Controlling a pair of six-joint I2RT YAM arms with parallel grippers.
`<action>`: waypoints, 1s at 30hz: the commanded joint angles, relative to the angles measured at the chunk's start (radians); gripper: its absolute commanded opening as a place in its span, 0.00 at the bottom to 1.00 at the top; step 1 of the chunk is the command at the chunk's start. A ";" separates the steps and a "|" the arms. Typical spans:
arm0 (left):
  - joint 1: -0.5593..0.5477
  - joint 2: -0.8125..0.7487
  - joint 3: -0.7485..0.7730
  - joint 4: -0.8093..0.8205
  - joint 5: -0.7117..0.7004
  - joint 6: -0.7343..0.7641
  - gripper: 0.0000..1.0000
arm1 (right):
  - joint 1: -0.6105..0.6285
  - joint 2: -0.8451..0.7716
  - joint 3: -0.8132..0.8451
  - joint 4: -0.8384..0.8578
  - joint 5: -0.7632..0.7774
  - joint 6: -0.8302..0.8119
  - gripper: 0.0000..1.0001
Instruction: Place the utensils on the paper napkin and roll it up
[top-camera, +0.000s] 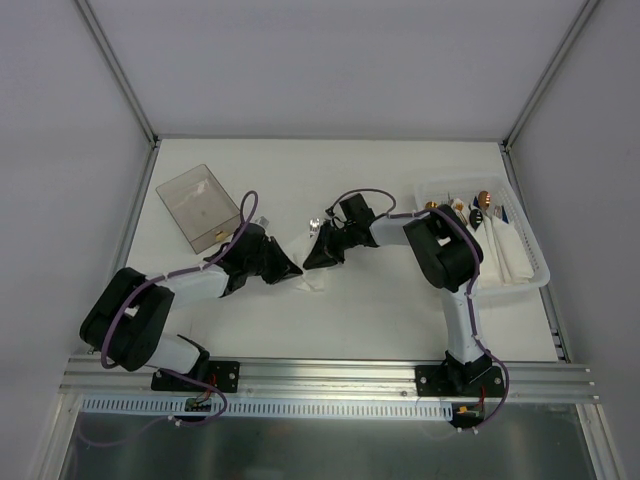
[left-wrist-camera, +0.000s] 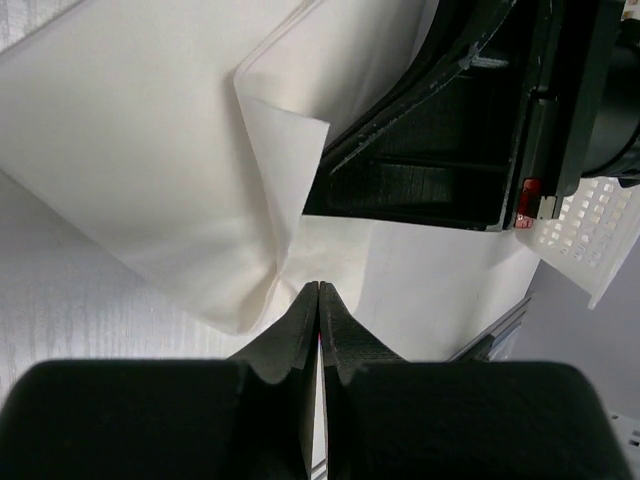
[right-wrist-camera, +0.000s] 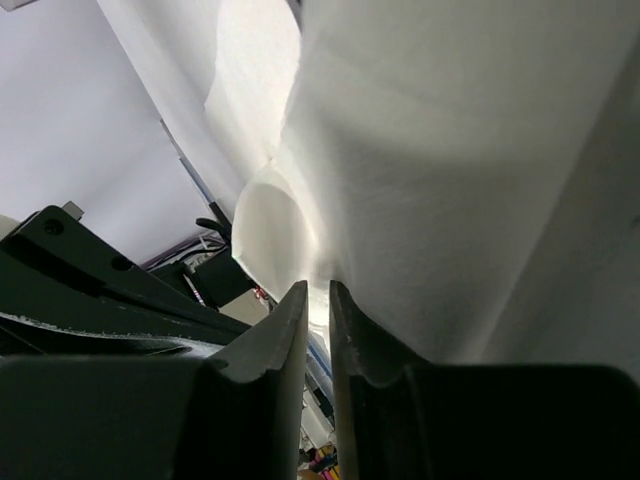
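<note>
We hold paper napkin (left-wrist-camera: 150, 150) mid-worktop: left gripper (left-wrist-camera: 318, 291) clamped on it, right gripper (right-wrist-camera: 312, 292) opening at fold. Nxt: keep folding w/o tearing, then roll up around utensils.

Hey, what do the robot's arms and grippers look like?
The left arm and right arm have bulky black joints, white links and a purple cable looping along each. The left gripper and right gripper are black, with two tapered fingers.

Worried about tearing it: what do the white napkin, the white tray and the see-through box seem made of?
The napkin: thin matte paper, apparently; it folds softly and curls. The tray: probably moulded white plastic, given its perforated walls. The box: likely clear plastic; the table shows through.
</note>
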 joint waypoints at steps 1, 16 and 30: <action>-0.010 0.017 0.026 0.078 -0.017 -0.018 0.00 | -0.002 0.012 -0.024 -0.025 0.048 0.032 0.19; -0.021 0.092 0.080 0.098 -0.011 -0.018 0.00 | -0.004 0.030 -0.024 -0.023 0.059 0.058 0.33; -0.023 0.146 0.077 -0.030 -0.160 -0.106 0.00 | -0.004 0.011 -0.039 -0.023 0.056 0.069 0.43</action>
